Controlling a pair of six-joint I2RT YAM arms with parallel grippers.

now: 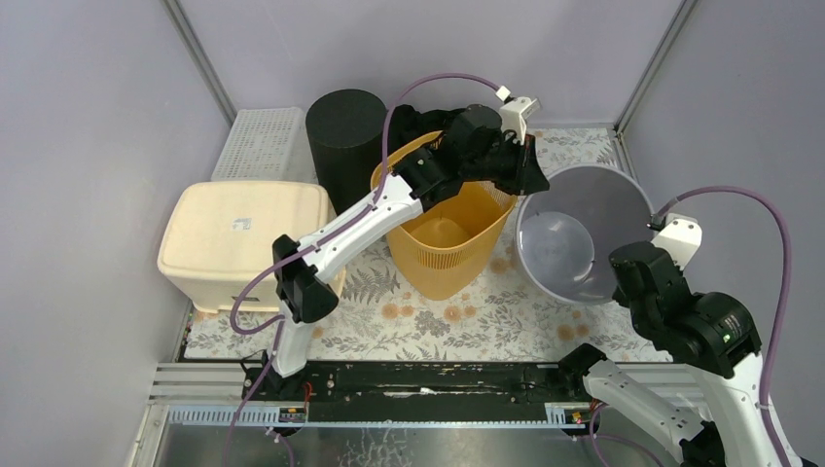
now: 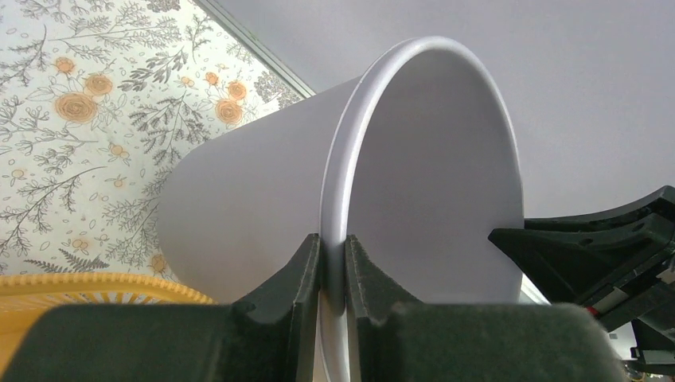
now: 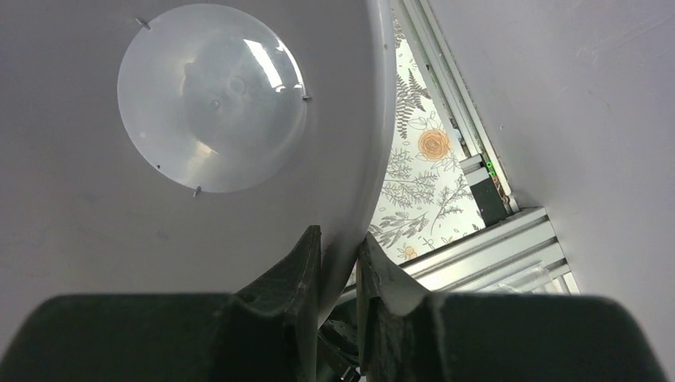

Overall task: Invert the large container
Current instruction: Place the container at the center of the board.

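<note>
Top external shows the large container roughly upright, mouth toward the camera. The left pincer and right pincer are each clenched on opposite edges of its rim. An orange basket sits beneath the left pincer. Not even halfway, I judge; the full inversion is not yet done. Whether its base rests on anything is hidden.

Pale grey container, orange basket, black cylinder, floral tablecloth
</note>
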